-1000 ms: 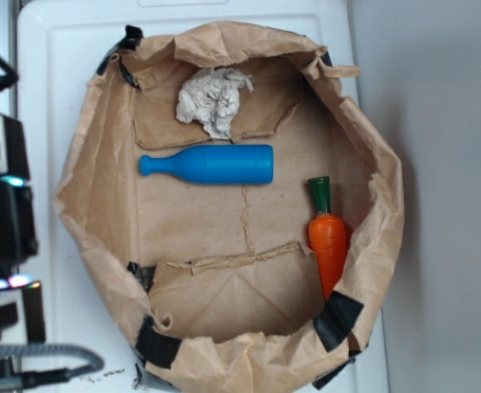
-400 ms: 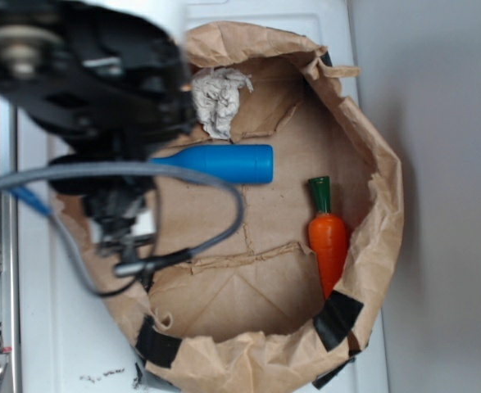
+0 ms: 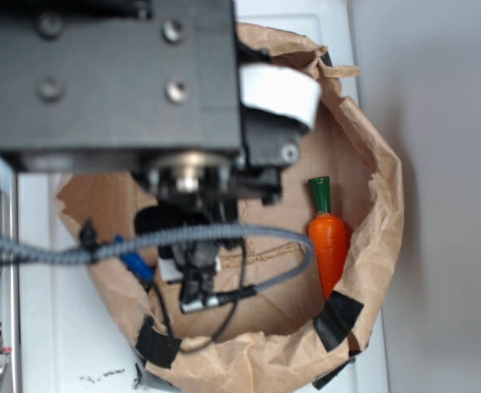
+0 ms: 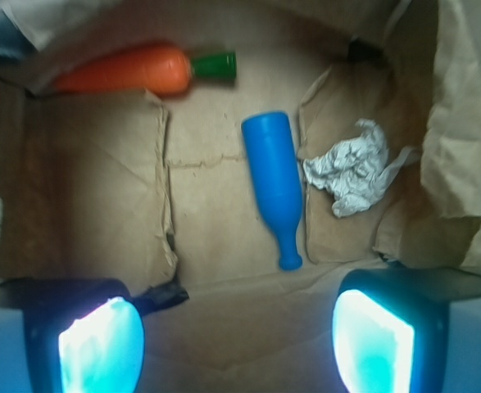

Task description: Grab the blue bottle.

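Observation:
The blue bottle (image 4: 274, 180) lies flat on the floor of the brown paper bag (image 4: 224, 246), its cap end toward me, in the wrist view. My gripper (image 4: 236, 340) hangs above the bag's near wall, open and empty, its two glowing pads (image 4: 101, 348) wide apart. The bottle lies ahead of the pads, apart from them. In the exterior view my arm (image 3: 142, 90) covers the bottle completely.
An orange toy carrot (image 4: 138, 72) with a green top lies along the bag's far wall; it also shows in the exterior view (image 3: 328, 237). A crumpled white paper wad (image 4: 351, 172) sits right of the bottle. The bag's upright walls (image 3: 379, 205) ring everything.
My arm has swung in from the left over the bag and now hides the bottle and paper wad in the exterior view. The objects have not moved.

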Controlling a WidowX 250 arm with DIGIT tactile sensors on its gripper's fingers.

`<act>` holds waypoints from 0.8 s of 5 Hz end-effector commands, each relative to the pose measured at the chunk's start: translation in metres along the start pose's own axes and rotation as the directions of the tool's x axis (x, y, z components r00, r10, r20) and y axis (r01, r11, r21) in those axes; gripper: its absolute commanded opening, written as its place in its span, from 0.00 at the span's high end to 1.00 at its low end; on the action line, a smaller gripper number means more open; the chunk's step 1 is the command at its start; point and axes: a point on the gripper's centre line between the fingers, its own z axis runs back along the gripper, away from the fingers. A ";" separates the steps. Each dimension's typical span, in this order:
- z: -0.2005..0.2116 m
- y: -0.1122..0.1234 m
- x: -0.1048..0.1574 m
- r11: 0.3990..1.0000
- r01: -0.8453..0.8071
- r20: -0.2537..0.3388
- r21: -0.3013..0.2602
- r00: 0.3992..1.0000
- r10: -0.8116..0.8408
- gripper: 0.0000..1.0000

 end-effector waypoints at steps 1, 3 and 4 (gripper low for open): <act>0.012 -0.003 0.004 1.000 0.007 0.049 0.000 0.999 -0.007 0.00; -0.021 0.015 0.026 0.996 0.033 0.087 -0.081 0.996 -0.026 0.00; -0.040 0.034 0.038 0.991 0.076 0.122 -0.108 0.991 -0.062 0.00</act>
